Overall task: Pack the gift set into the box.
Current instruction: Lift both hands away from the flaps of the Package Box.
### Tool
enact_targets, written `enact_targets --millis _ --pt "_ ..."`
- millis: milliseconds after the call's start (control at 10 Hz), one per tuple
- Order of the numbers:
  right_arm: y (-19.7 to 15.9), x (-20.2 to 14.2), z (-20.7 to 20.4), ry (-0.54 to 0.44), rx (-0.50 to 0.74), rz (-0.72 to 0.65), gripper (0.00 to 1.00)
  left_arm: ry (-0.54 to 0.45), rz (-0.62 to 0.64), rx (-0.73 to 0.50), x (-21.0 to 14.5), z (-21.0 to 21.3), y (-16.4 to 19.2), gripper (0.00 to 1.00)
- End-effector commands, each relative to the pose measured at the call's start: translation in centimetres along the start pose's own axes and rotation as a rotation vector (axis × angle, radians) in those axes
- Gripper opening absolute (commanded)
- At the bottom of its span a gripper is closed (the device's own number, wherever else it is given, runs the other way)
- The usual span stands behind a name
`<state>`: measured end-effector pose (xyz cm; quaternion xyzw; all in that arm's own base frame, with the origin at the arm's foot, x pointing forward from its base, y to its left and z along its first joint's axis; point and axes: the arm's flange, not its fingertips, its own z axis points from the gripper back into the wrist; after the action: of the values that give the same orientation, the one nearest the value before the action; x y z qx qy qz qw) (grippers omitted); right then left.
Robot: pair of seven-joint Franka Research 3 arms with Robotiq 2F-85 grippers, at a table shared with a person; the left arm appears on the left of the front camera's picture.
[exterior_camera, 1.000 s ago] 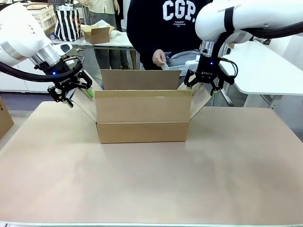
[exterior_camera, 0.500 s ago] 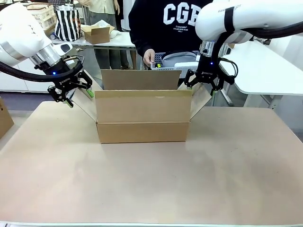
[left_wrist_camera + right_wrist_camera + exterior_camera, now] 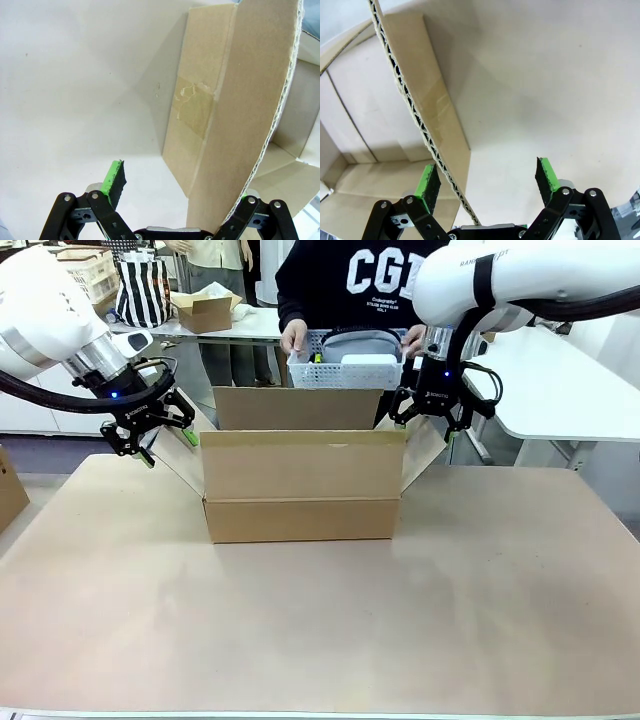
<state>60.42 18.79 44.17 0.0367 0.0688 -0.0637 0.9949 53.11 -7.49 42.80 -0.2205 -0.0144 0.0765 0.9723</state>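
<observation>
While I hold both arms at the large brown corrugated cardboard box standing mid-table, each spread gripper straddles a side flap without pinching it: the left gripper and the right gripper. Beyond the far flap, the person's hands hold a white plastic lattice basket (contents unclear). My worry: if a flap slips off a pad and swings inward, it could block the basket coming down

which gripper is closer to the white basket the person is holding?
Right. The right gripper sits at the box's right side flap, just below the white basket's right end. The left gripper is at the left flap, well away from the basket.
</observation>
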Motion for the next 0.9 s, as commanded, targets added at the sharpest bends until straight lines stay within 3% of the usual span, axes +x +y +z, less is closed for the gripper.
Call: enact_targets --millis 0,800 --pt "0.01 -0.08 0.16 -0.018 -0.023 -0.024 1.0 -0.003 0.011 0.017 -0.06 0.26 -0.07 1.0" --pt "0.01 -0.08 0.16 -0.018 -0.023 -0.024 1.0 -0.003 0.011 0.017 -0.06 0.26 -0.07 1.0"
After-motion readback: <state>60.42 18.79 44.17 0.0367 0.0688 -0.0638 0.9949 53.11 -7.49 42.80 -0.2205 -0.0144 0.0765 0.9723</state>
